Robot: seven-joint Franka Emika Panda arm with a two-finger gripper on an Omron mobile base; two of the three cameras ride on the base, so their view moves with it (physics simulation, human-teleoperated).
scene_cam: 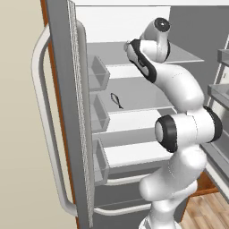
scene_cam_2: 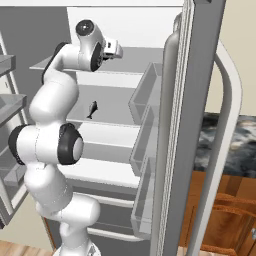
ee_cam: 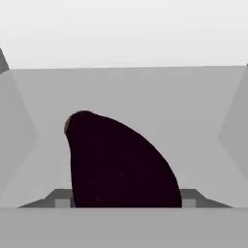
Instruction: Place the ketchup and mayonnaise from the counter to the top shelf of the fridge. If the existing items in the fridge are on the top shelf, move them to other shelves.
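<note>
A dark purple, rounded item [ee_cam: 116,160], much like an eggplant, lies on the fridge's top shelf [ee_cam: 193,106]. My gripper [ee_cam: 124,199] is shut on it, one fingertip on each side of its base. From the right base view my gripper [scene_cam_2: 119,50] reaches in over the top shelf [scene_cam_2: 145,54], and the arm hides the item. A small dark fish [scene_cam: 116,99] [scene_cam_2: 92,109] lies on the middle shelf. The ketchup and mayonnaise are out of view.
The fridge door [scene_cam: 67,112] stands open on the left with several clear bins [scene_cam: 98,74]. Another door [scene_cam_2: 185,125] with bins [scene_cam_2: 147,95] is on the right. A lower shelf [scene_cam: 134,154] lies beneath. A counter [scene_cam_2: 235,140] sits beyond the right door.
</note>
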